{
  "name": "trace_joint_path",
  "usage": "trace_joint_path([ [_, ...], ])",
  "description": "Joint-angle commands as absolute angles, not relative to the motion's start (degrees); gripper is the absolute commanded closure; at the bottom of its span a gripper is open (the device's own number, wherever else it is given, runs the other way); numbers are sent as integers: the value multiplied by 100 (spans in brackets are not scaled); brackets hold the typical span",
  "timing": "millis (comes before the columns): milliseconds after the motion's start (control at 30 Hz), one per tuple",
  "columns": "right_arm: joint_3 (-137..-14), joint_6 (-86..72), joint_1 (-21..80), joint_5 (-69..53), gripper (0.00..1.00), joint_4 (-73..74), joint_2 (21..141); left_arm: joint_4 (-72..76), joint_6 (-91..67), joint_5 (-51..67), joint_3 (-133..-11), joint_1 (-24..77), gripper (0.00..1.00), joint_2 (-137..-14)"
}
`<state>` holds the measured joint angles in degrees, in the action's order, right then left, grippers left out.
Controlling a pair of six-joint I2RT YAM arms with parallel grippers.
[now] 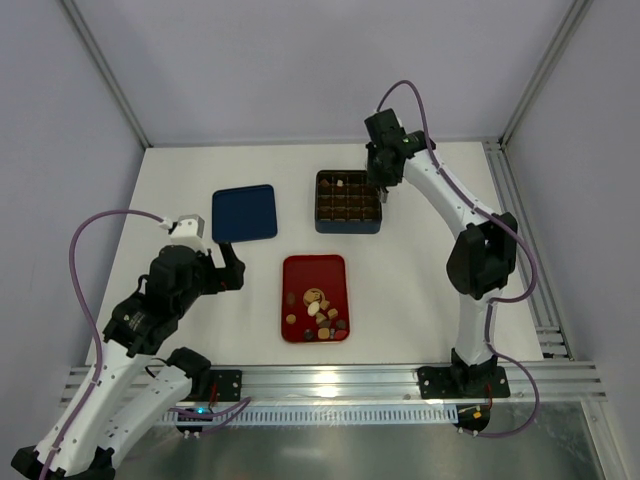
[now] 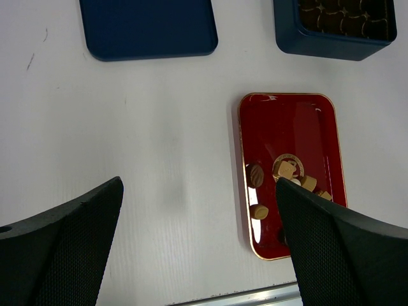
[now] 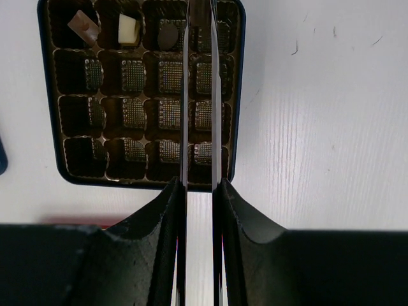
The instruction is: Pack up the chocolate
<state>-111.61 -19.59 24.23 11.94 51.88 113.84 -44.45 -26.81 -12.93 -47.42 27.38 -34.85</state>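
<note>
Lab test booth — white panel walls (image 1: 280,60), aluminium frame (image 1: 330,376), white tabletop (image 1: 420,280).

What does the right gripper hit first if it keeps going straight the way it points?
Most likely the dark blue box. In the wrist view the right gripper has its fingers lined up over the box's right-edge column of cells. Which cell it would meet, and how high it hangs above them, I cannot tell.
</note>
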Motion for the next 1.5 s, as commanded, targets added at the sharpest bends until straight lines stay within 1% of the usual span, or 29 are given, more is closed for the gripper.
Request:
trace_joint_path([
  [0,-11304,-1916,2400,1345,76,5151,11373,-4324,-2725,-1362,-4729,2760,0,-3445],
  [533,-10837,-1978,2391,1354,75,4966,11356,-4324,-2716,-1336,-4729,2760,0,-3454],
  [567,-10837,-1995,2382,1354,71,4957,11347,-4316,-2716,-1336,-4729,2760,0,-3454],
  [667,-10819,-1986,2382,1336,66,4948,11355,-4315,-2716,-1336,-4729,2760,0,-3463],
  [767,-10784,-1995,2391,1318,64,4948,11320,-4315,-2725,-1336,-4729,2760,0,-3463],
  [933,-10810,-1995,2391,1292,54,4939,11224,-4315,-2716,-1327,-4729,2760,0,-3472],
  [1100,-10916,-2004,2391,1274,54,5053,11127,-4315,-2725,-1327,-4729,2760,0,-3472],
  [1233,-10776,-2039,2504,1195,55,5107,10768,-4315,-2716,-1318,-4729,2760,0,-3463],
  [1333,-10320,-2039,2750,1204,55,5045,10249,-4315,-2716,-1318,-4729,2760,0,-3454],
  [1467,-9303,-2100,3216,1143,55,4913,9415,-4307,-2716,-1310,-4720,2760,0,-3428],
])
